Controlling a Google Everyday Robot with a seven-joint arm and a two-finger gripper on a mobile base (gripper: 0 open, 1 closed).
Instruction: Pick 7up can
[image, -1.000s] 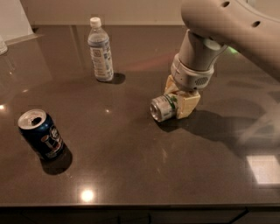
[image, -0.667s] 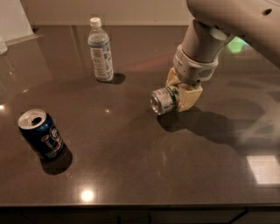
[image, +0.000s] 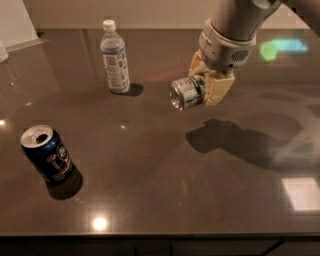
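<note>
The 7up can (image: 186, 93) is silver with green lettering. It lies sideways in my gripper (image: 205, 86), its top end facing the camera. The gripper's tan fingers (image: 218, 90) are shut on the can and hold it well above the dark table (image: 160, 165). The can's shadow falls on the table below and to the right. The grey arm reaches down from the upper right.
A clear plastic bottle (image: 115, 57) with a white cap stands at the back left. A dark blue can (image: 47, 155) with a white label stands open at the front left. The table's front edge runs along the bottom.
The gripper has lifted the 7up can off the table and carried it upward. The bottle and the blue can have not moved.
</note>
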